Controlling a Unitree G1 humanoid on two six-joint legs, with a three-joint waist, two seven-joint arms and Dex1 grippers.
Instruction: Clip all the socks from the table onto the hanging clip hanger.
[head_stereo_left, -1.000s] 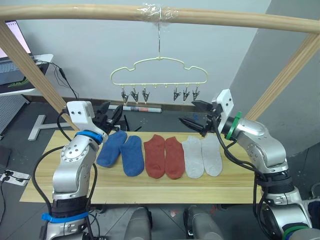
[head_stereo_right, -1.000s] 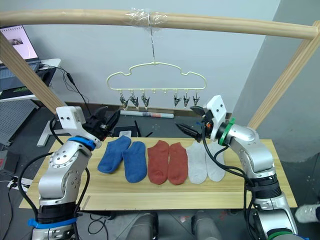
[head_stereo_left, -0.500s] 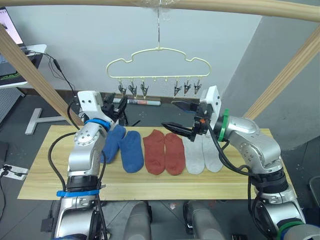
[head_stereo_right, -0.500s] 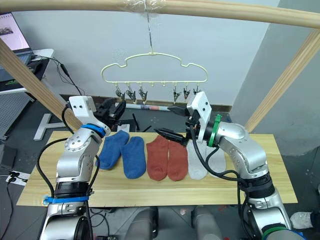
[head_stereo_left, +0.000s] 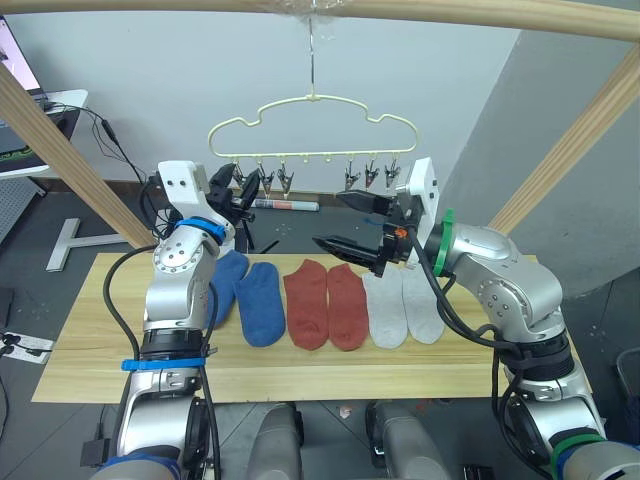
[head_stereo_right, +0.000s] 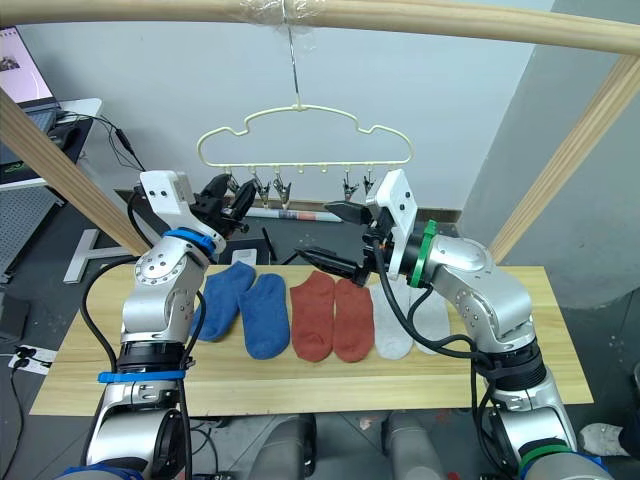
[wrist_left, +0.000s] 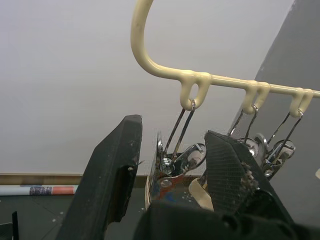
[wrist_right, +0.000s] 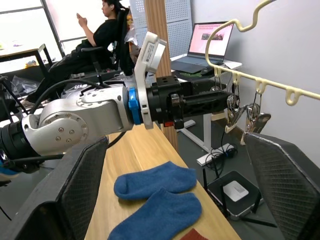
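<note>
Socks (head_stereo_left: 327, 305): soft matt knit cloth in blue, rust red and light grey, lying on a desk (head_stereo_left: 90, 340) of pale matt wood with visible grain. Clip hanger (head_stereo_left: 312, 128): smooth pale yellow coated wire with a slight sheen; its clips (wrist_left: 176, 165), between the left claw (wrist_left: 170, 165) fingers, are bright shiny metal. Right claw (head_stereo_left: 355, 222) fingers: matt black, finely textured pads (wrist_right: 280, 180); pole frame (head_stereo_left: 470, 15) smooth bare wood.

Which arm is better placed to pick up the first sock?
Right, probably. The right gripper hangs open above the rust red socks, while the left gripper is raised at the clip hanger, fingers around a clip.
</note>
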